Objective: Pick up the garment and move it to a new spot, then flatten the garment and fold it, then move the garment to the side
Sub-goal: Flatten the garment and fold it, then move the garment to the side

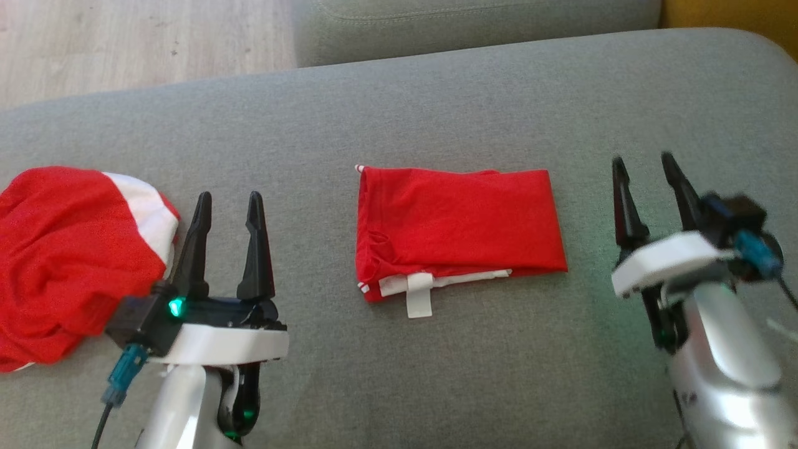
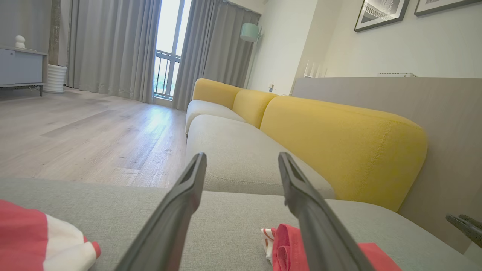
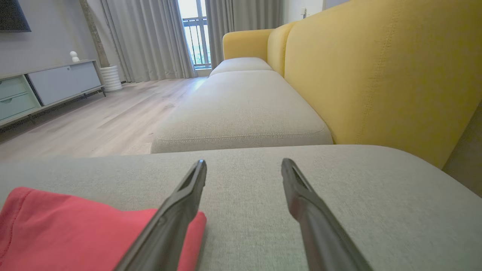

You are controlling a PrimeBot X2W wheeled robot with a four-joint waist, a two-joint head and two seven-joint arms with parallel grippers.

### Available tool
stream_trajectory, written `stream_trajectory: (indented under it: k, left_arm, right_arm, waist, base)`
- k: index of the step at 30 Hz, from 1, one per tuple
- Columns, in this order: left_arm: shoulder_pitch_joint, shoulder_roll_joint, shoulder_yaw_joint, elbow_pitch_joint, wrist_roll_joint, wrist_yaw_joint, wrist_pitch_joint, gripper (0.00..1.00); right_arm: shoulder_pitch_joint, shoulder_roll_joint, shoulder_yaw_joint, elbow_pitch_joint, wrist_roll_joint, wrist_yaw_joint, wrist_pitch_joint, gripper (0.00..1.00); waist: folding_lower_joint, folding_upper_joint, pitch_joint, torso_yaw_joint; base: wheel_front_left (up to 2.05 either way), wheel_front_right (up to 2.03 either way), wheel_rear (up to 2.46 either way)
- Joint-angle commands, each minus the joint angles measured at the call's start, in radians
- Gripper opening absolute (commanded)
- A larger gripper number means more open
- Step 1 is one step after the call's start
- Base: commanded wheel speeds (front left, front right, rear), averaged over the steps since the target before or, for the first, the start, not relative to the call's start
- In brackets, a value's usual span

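The left pincer point(image 1: 229, 198) stands open and empty, with a crumpled red and white cloth point(image 1: 68, 249) just beside it on its left. The right pincer point(image 1: 643, 159) is open and empty too. Between them, touching neither, the folded red garment point(image 1: 458, 231) lies flat on the grey cushion point(image 1: 436, 112). Beyond the fingertips is grey sofa cushion.

Folded red garment point(image 1: 458, 234) on the grey sofa cushion point(image 1: 436, 112).
My left end effector point(image 1: 229, 198) and right end effector point(image 1: 643, 160) stand open either side; I see a crumpled red-and-white cloth point(image 1: 68, 255) far left.
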State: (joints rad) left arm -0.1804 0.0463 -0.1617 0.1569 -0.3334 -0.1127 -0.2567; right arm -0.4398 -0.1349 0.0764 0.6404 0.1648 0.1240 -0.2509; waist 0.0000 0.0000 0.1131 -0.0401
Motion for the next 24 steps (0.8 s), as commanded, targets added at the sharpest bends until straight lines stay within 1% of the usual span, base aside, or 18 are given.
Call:
stream_trajectory:
  k: [1,4,6,10,13,16,24]
  left_arm:
    - [-0.044,0.004,0.028,-0.036,0.010,0.009,-0.005,1.00]
    - [-0.038,0.004,0.031,-0.036,0.014,0.008,-0.005,1.00]
    - [-0.032,0.004,0.032,-0.032,0.033,0.008,-0.005,1.00]
    - [-0.006,0.004,0.054,-0.036,0.014,0.021,-0.005,1.00]
    - [0.009,0.004,0.059,-0.033,0.015,0.021,-0.005,1.00]
    - [0.011,0.004,0.063,-0.032,0.003,0.022,-0.005,1.00]
    - [-0.002,0.004,0.053,-0.029,0.016,0.019,-0.005,1.00]
  right_arm:
    - [-0.007,0.019,-0.002,-0.061,-0.020,0.007,-0.011,1.00]
    - [0.060,0.049,-0.056,-0.139,-0.058,0.007,-0.011,1.00]
    - [0.105,0.067,-0.098,-0.186,-0.059,0.007,-0.011,1.00]
    - [0.178,0.082,-0.112,-0.265,-0.077,0.007,-0.011,1.00]
    - [0.208,0.084,-0.116,-0.290,-0.043,0.007,-0.011,1.00]
    - [0.215,0.084,-0.114,-0.300,-0.041,0.007,-0.011,1.00]
    - [0.213,0.084,-0.109,-0.318,-0.046,0.007,-0.010,1.00]
  waist:
    - [0.0000,0.0000,0.002,-0.005]
    - [0.0000,0.0000,0.004,-0.011]
    - [0.0000,0.0000,0.003,-0.011]
    - [0.0000,0.0000,0.003,-0.015]
    - [0.0000,0.0000,0.004,-0.014]
    - [0.0000,0.0000,0.004,-0.014]
    - [0.0000,0.0000,0.015,0.000]
  base:
    - [0.00,0.00,0.00]
    - [0.00,0.00,0.00]
    - [0.00,0.00,0.00]
    - [0.00,0.00,0.00]
    - [0.00,0.00,0.00]
    - [0.00,0.00,0.00]
    - [0.00,0.00,0.00]
